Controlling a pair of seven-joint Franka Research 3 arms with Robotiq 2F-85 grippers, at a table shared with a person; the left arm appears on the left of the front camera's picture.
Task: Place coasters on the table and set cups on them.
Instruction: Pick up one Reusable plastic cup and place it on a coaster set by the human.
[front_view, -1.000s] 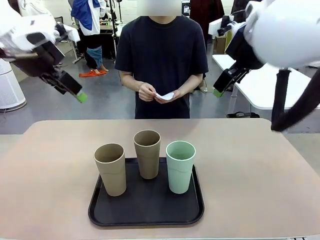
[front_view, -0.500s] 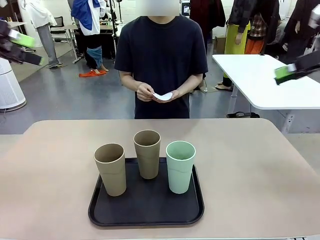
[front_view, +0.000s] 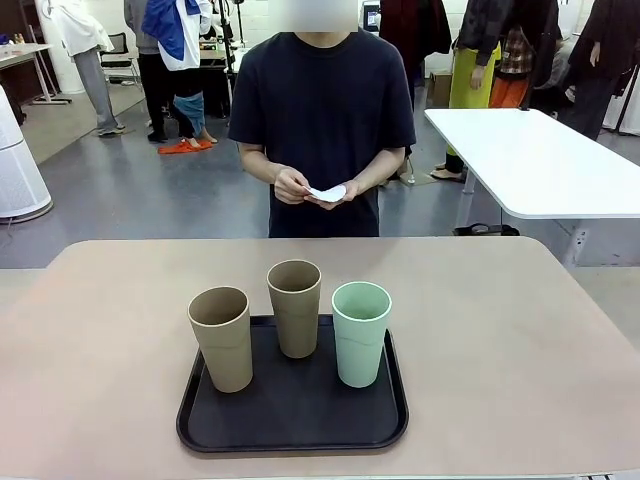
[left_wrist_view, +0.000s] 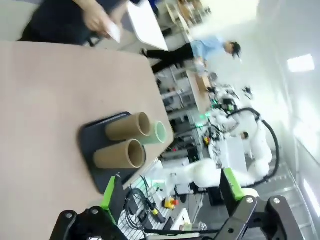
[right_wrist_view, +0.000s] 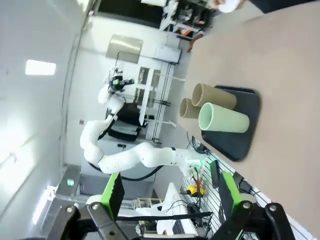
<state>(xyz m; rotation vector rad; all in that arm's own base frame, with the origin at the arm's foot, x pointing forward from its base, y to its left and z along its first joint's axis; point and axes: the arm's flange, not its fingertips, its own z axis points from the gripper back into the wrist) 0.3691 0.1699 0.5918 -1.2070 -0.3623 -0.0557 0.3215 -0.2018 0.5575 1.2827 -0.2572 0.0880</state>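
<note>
Three cups stand on a black tray in the middle of the table: a tan one at the left, a tan one behind, a mint green one at the right. The person at the far side holds white coasters in both hands. My left gripper is open, high above the table, far from the cups and empty. The right gripper is likewise open and empty, well away from the mint cup and the tray.
A white table stands behind at the right, and other people stand in the background. Bare tabletop lies on both sides of the tray and between it and the person.
Both arms have swung outward and left the front view. The cups, the tray and the person's hands have stayed where they were.
</note>
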